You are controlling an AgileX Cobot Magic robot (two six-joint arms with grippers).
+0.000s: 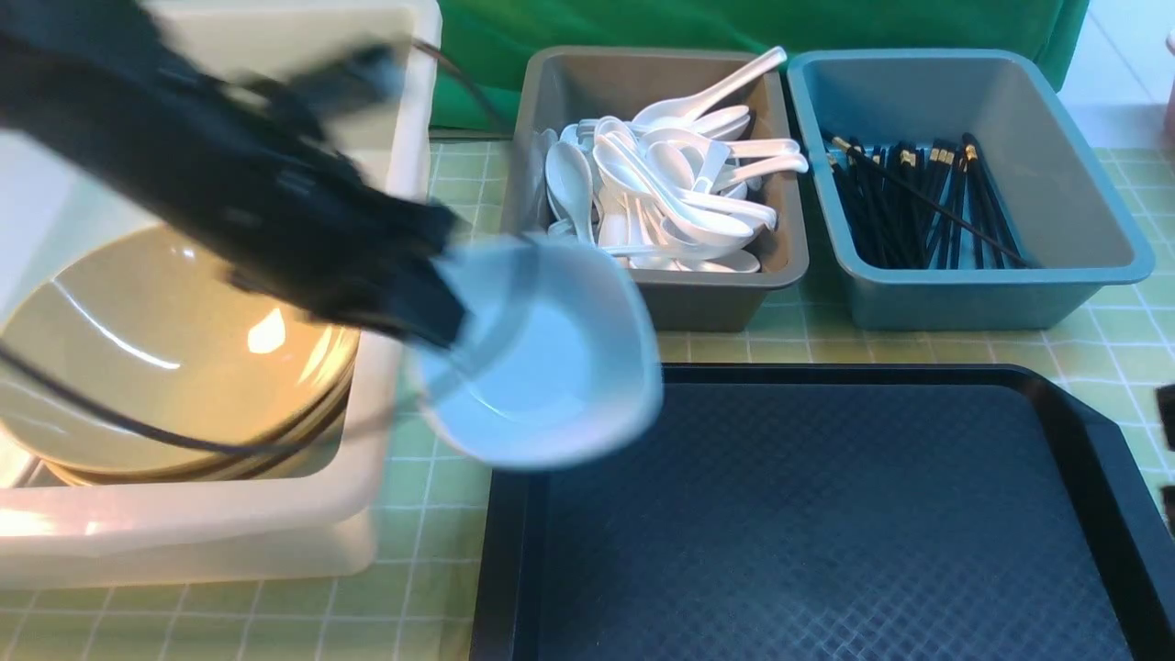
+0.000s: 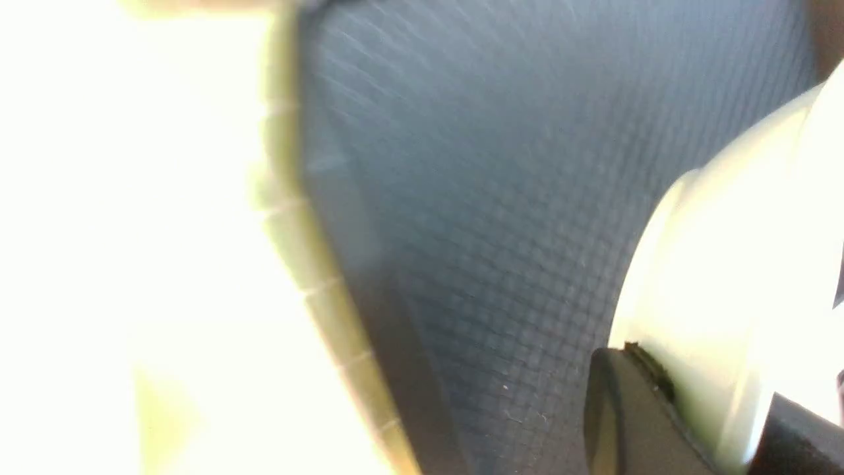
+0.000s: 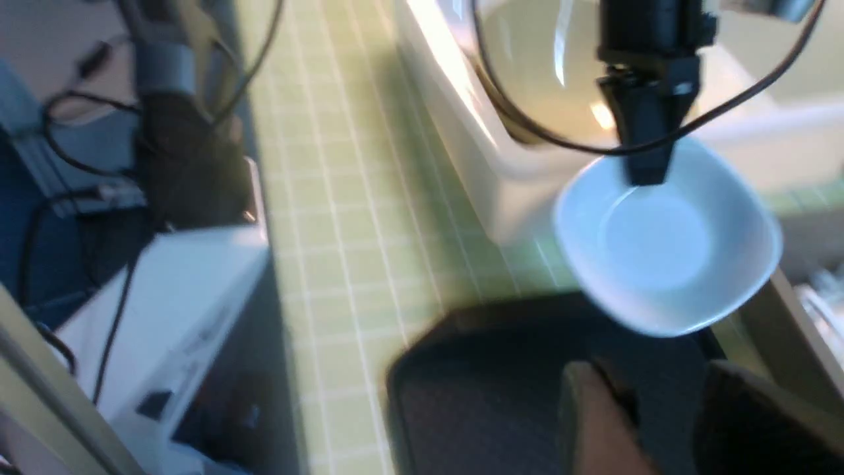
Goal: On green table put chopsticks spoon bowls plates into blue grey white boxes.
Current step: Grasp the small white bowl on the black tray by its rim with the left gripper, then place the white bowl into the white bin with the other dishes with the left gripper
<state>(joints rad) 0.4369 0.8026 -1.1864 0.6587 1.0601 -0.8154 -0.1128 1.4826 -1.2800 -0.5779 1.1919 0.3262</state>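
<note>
My left gripper [image 1: 441, 308] is shut on the rim of a small white plate [image 1: 551, 367] and holds it tilted in the air. The plate hangs over the gap between the white box [image 1: 184, 532] and the black tray [image 1: 826, 514]. In the left wrist view the plate [image 2: 725, 264] sits between the dark fingers [image 2: 626, 409]. Tan bowls [image 1: 165, 349] are stacked in the white box. Spoons [image 1: 661, 184] fill the grey box [image 1: 551, 101], and chopsticks [image 1: 918, 202] lie in the blue box [image 1: 1083, 184]. My right gripper [image 3: 659, 389] is closing to the right of the tray with nothing between its fingers.
The black tray takes up the near right of the green table [image 1: 422, 569]. The grey and blue boxes stand side by side behind it. A cable [image 1: 138, 427] from the left arm hangs across the bowls. Dark green cloth hangs behind the boxes.
</note>
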